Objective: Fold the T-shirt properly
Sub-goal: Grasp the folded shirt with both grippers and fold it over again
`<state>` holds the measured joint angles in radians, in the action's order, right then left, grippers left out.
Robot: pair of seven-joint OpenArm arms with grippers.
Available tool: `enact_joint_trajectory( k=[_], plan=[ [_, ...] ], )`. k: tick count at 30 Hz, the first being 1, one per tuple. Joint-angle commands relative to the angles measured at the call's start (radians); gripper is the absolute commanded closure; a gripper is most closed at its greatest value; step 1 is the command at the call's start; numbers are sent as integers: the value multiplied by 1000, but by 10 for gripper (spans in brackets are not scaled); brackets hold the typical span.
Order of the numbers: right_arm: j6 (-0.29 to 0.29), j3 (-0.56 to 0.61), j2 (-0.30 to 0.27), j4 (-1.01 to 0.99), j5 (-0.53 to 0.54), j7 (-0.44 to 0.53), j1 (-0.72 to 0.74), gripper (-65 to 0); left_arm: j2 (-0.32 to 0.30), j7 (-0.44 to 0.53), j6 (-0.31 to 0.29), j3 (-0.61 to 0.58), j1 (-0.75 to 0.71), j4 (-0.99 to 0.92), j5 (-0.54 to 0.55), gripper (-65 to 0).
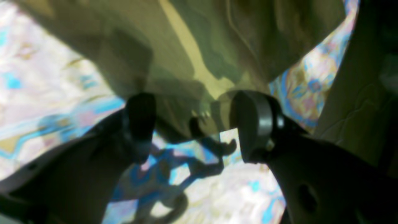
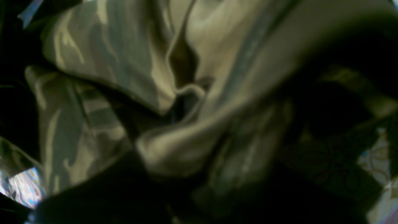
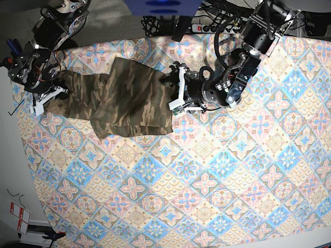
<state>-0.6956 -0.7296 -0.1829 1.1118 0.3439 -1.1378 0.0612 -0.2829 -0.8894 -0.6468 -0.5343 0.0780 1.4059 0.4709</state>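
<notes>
The camouflage T-shirt (image 3: pixel 124 98) lies partly folded and rumpled on the patterned tablecloth (image 3: pixel 207 181), towards the back left. My left gripper (image 3: pixel 175 93) sits at the shirt's right edge. In the left wrist view it (image 1: pixel 196 124) is open, with the shirt's hem (image 1: pixel 192 62) hanging down between its dark fingers (image 1: pixel 140 121). My right gripper (image 3: pixel 49 98) is at the shirt's left end. Bunched folds of the shirt (image 2: pixel 161 93) fill the right wrist view, pressed close around dark, blurred fingers, and the gripper is shut on the cloth.
A power strip with cables (image 3: pixel 207 23) and a blue object (image 3: pixel 163 6) lie beyond the table's far edge. The tablecloth's left edge runs just past the right arm (image 3: pixel 36 51). A red-and-white object (image 3: pixel 18 217) stands off the table at the lower left.
</notes>
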Motion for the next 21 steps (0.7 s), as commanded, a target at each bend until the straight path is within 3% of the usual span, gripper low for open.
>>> enact_joint_trajectory(
  k=[1,7,12,15,21],
  plan=[
    [-3,-2,-17,3,-24,-29,18,-12,4,28,-6,3,18,16,19,-406],
    [-3,5,-45,20,-24,-38,127,-14,123,34,-3,10,44,-37,-33,-406],
    [-3,6,-54,72,-24,-189,216,-14,231,91,-3,10,101,-239,-93,-406],
    [-3,11,-50,187,-24,-250,217,-14,238,128,-3,10,102,-261,-90,-406],
    [-3,199,10,566,-18,-259,170,-15,235,135,-1,10,104,-261,-91,-406]
  ],
)
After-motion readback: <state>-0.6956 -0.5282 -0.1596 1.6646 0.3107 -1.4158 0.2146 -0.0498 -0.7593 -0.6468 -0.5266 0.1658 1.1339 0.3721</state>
